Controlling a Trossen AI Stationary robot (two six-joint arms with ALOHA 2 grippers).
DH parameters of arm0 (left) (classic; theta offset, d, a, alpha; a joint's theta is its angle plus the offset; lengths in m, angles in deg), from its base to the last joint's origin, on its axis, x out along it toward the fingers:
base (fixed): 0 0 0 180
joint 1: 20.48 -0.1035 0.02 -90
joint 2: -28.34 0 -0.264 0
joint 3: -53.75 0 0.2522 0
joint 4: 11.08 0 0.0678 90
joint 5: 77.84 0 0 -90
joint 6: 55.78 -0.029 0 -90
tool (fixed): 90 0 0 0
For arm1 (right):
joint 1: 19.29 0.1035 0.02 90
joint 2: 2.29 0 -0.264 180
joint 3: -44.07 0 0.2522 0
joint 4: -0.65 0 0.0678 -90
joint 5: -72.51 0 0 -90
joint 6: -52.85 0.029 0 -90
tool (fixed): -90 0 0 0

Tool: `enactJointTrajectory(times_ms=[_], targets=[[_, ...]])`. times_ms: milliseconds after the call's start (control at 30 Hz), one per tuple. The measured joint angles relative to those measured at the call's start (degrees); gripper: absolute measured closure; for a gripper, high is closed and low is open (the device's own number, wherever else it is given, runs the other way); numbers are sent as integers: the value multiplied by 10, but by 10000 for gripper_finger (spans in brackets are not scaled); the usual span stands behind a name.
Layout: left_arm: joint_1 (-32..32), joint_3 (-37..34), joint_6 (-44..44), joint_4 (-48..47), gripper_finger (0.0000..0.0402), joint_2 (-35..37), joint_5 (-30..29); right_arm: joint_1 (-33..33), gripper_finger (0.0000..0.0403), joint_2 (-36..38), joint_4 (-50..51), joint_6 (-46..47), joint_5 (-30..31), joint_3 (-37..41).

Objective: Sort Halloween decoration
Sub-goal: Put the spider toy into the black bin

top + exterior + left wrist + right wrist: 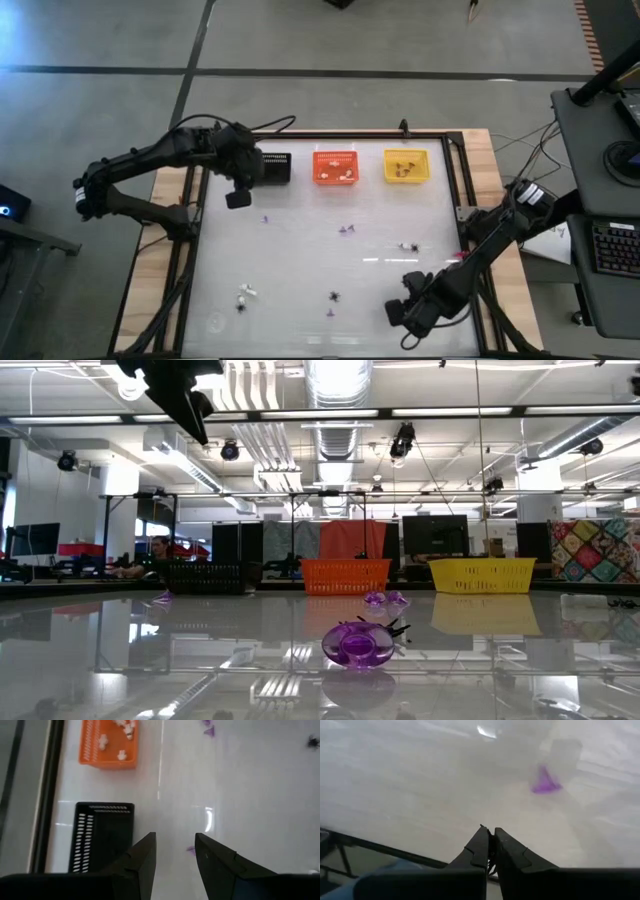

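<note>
- L gripper (238,197) hangs high beside black basket (273,167), fingers parted, nothing held.
- R gripper (491,842) low at near edge of surface (300,255), fingers pressed together, thin black piece seen between them.
- Halloween decoration (346,230) lies scattered mid-surface; some white bits already in orange basket (336,166).
- Tip: drop L straight onto purple piece (191,850) nearby; close gently, it's tiny.

On the white counter (300,250), a black basket (276,167), orange basket (336,167) and yellow basket (406,167) line the far edge. The left gripper (238,198) hovers beside the black basket; the right gripper (398,313) sits near the front edge. Small purple trinkets (346,229) lie scattered mid-counter.
</note>
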Motion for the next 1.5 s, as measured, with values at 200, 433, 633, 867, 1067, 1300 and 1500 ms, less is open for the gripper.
enactJointTrajectory(times_ms=[200,433,633,867,1067,1300,1500], targets=[[-8,0,-7,1,283,2,-6,-65,392,0,22,-107,42,-20],[-45,0,-15,10,283,2,-6,-193,392,0,22,-330,42,-23],[-84,0,-6,10,283,2,-6,-311,392,0,-3,-508,25,-23],[-115,0,-3,5,283,2,-15,-419,392,0,-83,-646,21,-23],[-136,0,-2,8,283,1,-15,-498,392,-6,-183,-705,21,-23],[-153,0,3,20,283,1,-15,-562,392,-25,-353,-775,21,-23],[-155,0,22,20,283,1,-16,-613,392,-25,-409,-827,17,-23]])
